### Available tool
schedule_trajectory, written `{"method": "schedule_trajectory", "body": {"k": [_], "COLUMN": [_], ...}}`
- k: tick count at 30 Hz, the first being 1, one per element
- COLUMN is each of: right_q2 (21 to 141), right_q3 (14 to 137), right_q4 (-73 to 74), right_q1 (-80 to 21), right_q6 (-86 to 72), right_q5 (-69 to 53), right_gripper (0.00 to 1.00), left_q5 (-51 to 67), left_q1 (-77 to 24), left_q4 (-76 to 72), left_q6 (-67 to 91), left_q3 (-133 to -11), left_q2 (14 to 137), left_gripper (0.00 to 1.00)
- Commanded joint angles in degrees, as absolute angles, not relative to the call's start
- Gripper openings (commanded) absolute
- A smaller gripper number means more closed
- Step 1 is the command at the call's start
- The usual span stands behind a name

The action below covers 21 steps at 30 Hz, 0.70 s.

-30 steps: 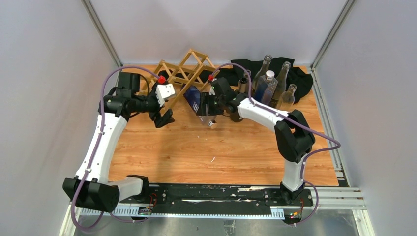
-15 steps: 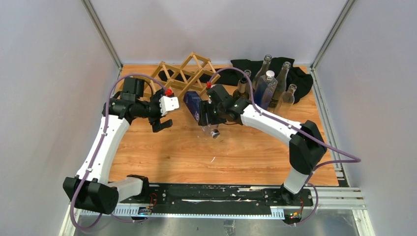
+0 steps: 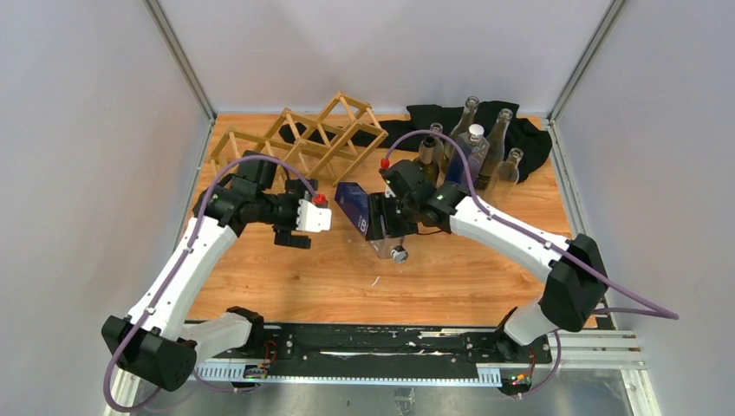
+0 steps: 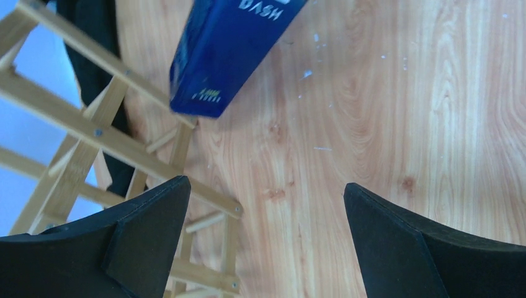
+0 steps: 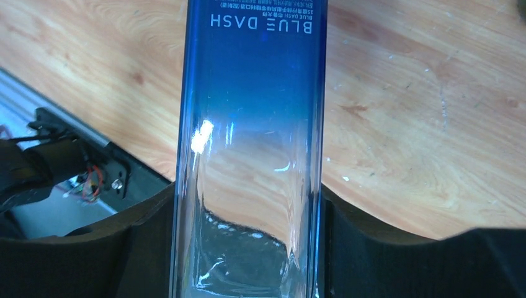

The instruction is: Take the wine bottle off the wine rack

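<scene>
Quick count: one wine rack (image 3: 299, 143), one blue wine bottle (image 3: 357, 206) in hand, and five other bottles (image 3: 475, 143) that I could make out. Those stood bunched on the black cloth (image 3: 529, 137) at the far right, and some overlapped, so there may have been more. Two arms, two grippers.

The wine bottle was off the wine rack. The right gripper (image 3: 387, 227) was clamped around its clear middle, holding it over the table (image 3: 347, 295) with the blue base just beside the rack's near right end and the neck pointing near. The left gripper (image 3: 295, 240) sat left of it with its fingers spread wide and nothing between them.

For room, the rack hugged the far left edge and the standing bottles crowded the far right corner. A wide stretch of open wood ran from the held bottle to the black rail (image 3: 390, 347) at the near edge.

View differences:
- The right wrist view showed the "BLUE DASH" print on the wine bottle (image 5: 251, 124), with both fingers (image 5: 142, 242) pressed on the glass. The top view was too small to read that.
- The left wrist view showed the bottle's base (image 4: 229, 49) overlapping a stick of the wine rack (image 4: 93, 133). I couldn't tell from that angle whether they touched.
- It also caught dark cloth behind the sticks.
</scene>
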<state>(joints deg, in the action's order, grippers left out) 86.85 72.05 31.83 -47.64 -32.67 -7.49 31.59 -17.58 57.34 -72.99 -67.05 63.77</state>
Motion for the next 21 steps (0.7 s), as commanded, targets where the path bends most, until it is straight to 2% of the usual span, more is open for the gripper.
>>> {"method": "schedule_trajectory", "body": {"k": [1, 8, 21], "right_q2": [80.42, 78.5, 80.64], "right_q3": [74.26, 75.79, 83.25], "right_q4": [27.03, 29.31, 30.89], "right_q1": [-48.17, -48.16, -48.25], "right_q6": [-32.59, -33.12, -33.8], "right_q5": [-13.98, -25.18, -36.37], "right_gripper": [0.0, 0.0, 0.0], "left_q5": [26.39, 20.09, 12.79], "left_q1": [-23.78, -30.67, -34.78], "left_q4": [56.8, 52.38, 47.41], "left_q6": [-77.18, -75.58, -76.57], "left_q3": [-64.36, -63.05, -56.21], "left_q2": [62.01, 62.08, 60.04], "left_gripper": [1.0, 1.0, 1.0]}}
